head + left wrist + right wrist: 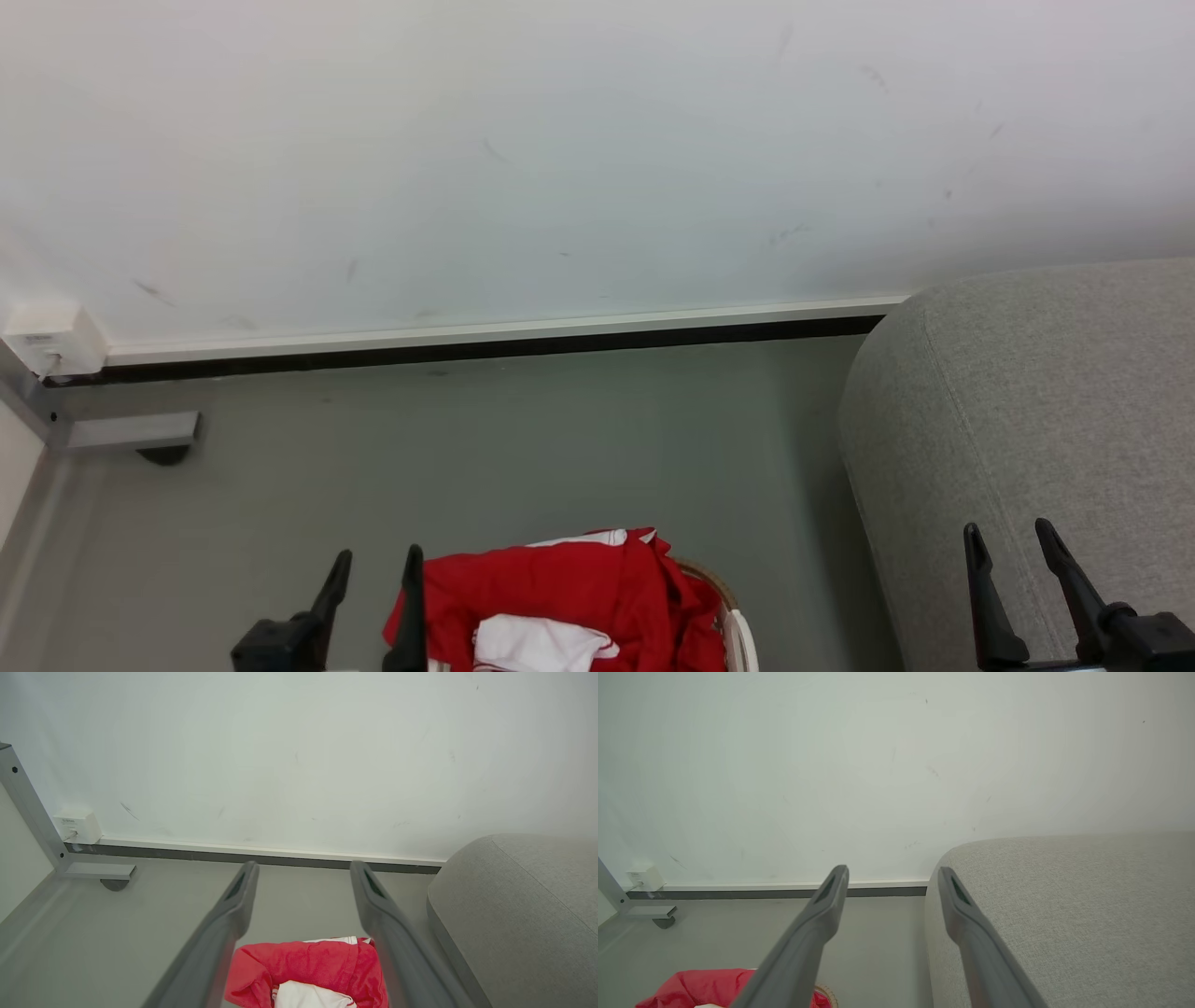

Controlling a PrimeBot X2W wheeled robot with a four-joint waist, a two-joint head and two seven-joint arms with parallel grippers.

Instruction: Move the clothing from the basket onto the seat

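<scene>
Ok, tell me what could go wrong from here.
The clothing is piled above the basket, so the open left gripper may snag several pieces at once and tip the basket. Bare floor lies between basket and seat; a loosely pinched garment could drop there.

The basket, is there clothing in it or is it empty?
Not empty: red and white clothing is heaped in the basket, rising above its brown rim.

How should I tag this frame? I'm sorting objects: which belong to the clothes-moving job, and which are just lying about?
Belongs to the job: clothing, basket, seat, left gripper and right gripper, both open.

Just lying about: white wall box, grey metal frame.
</scene>
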